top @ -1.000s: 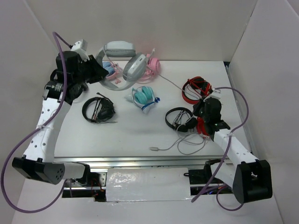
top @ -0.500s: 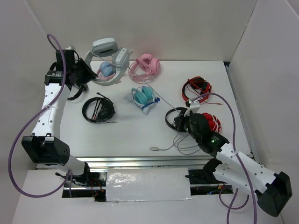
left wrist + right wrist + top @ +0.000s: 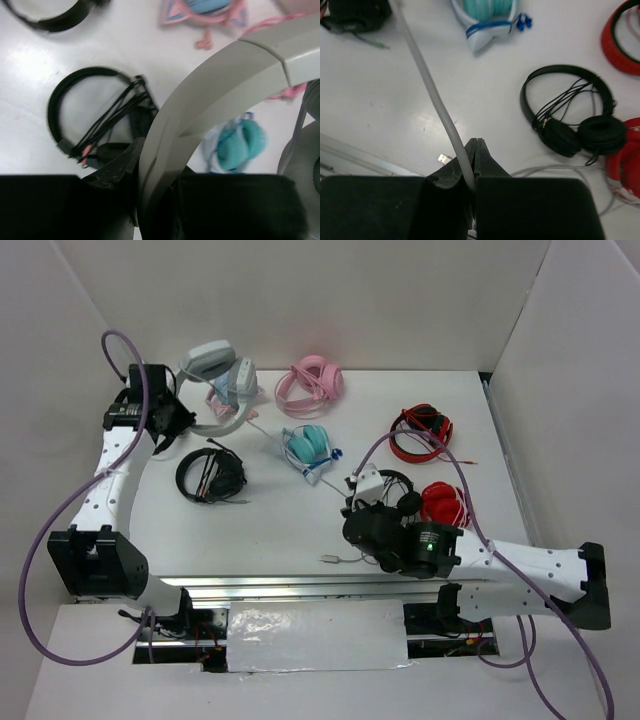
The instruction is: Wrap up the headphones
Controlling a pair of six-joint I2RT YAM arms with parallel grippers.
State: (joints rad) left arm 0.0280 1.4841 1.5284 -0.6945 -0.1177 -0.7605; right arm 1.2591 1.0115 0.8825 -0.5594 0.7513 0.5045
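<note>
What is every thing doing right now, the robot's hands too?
grey headphones, held up by the band.
cable, stretched straight, pinched at one spot.
left end effector, shut on the grey headphones' band.
right end effector, shut on the cable.
teal headphones, lying loose, untouched.
black headphones near the left arm, lying loose, cord bundled.

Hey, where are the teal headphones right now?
In the top view, the teal headphones lie mid-table, with the pink headphones behind them and a black pair to their left.
</note>
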